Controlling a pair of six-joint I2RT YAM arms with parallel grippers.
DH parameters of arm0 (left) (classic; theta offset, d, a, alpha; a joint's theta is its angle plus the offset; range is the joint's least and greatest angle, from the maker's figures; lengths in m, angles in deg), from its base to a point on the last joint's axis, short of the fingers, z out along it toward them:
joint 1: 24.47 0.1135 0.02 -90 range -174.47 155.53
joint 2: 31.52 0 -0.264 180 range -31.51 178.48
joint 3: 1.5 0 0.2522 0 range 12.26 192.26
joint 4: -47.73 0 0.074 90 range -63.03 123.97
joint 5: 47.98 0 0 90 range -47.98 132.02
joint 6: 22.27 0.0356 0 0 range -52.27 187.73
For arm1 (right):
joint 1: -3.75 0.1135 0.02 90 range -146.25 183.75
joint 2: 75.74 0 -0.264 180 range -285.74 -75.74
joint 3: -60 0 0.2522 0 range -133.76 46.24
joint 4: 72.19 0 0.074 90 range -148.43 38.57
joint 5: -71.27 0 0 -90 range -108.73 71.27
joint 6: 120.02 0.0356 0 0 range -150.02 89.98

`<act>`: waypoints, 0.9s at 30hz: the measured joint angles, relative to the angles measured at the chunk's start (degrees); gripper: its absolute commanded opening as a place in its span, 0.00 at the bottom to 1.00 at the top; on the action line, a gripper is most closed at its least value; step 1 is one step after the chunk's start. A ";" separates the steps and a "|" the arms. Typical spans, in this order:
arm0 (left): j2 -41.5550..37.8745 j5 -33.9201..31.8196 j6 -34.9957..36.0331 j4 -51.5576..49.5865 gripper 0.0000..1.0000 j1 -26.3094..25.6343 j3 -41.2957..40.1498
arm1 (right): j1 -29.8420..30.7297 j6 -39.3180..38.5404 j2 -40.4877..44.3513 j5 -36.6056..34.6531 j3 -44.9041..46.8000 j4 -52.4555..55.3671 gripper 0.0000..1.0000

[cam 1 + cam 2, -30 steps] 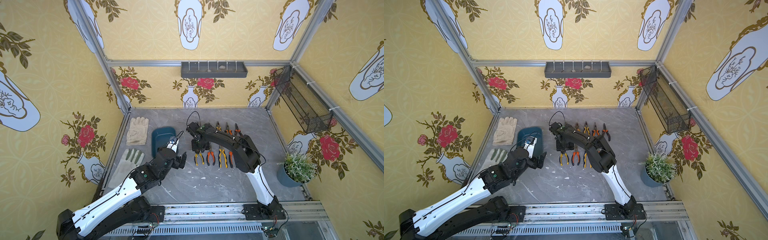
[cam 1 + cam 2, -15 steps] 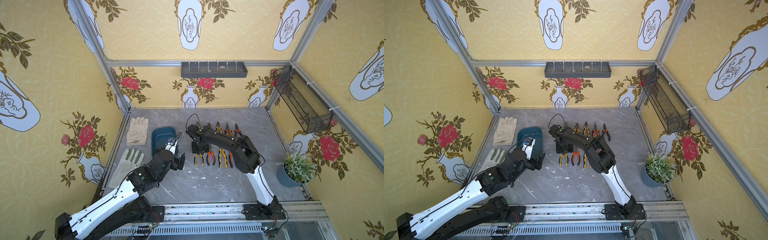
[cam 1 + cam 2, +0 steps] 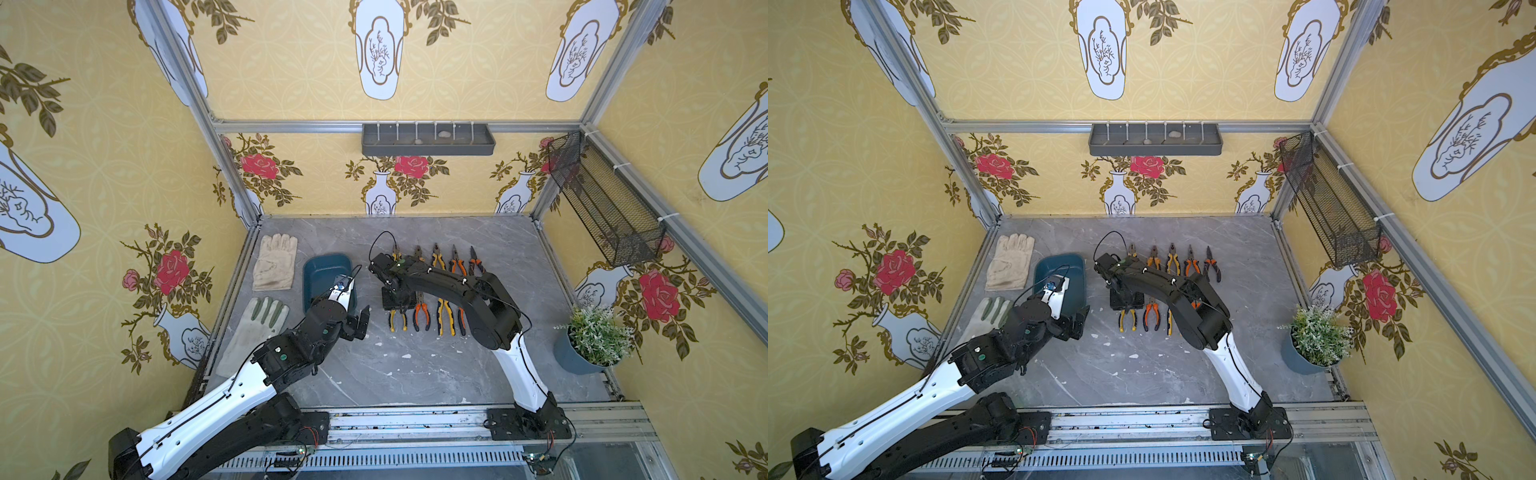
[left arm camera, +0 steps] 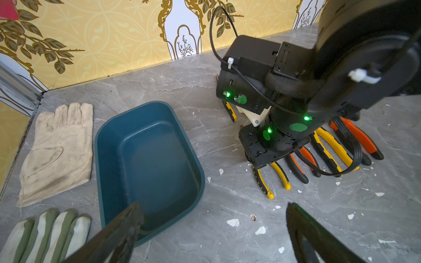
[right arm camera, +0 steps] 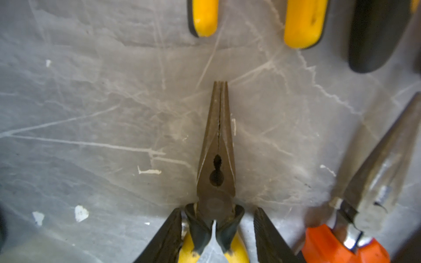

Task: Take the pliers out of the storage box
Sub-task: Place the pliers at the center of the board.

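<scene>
Nothing inside the storage box [image 4: 148, 159]: bare blue floor in the left wrist view, no tool in it. Beside it on the worktop [image 3: 415, 374], the pliers [image 3: 420, 308] in two rows, five at the back and four nearer the robot, noses toward the back wall.

Over the end of the near row closest to the box, the right pincer [image 5: 217, 210]: roughly half open, straddling the yellow-handled pliers [image 5: 216, 148] at the top of the handles, just behind the pivot. One finger [image 5: 168, 232] close against the black collar, a sliver of worktop showing at the other side, so no firm hold to be seen. Tool flat on the worktop, nose shut, in line with its neighbours.

Near the box's front corner, the left pincer [image 4: 211, 206]: wide open, holding nothing.

Reads as the last step, judging by the empty box: either letting go of the final tool or nudging it straight; cannot tell which. Next, probably: spread the right fingers clear of the handles, lift straight up without dragging the tool or brushing the orange-handled pliers [image 5: 341, 243] alongside, then draw both arms back. Little room sideways, with neighbours so near.
</scene>
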 measured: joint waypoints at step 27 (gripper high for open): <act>0.83 0.07 -0.07 -0.11 0.99 0.00 0.33 | -1.11 0.50 0.87 -0.37 0.87 0.04 0.60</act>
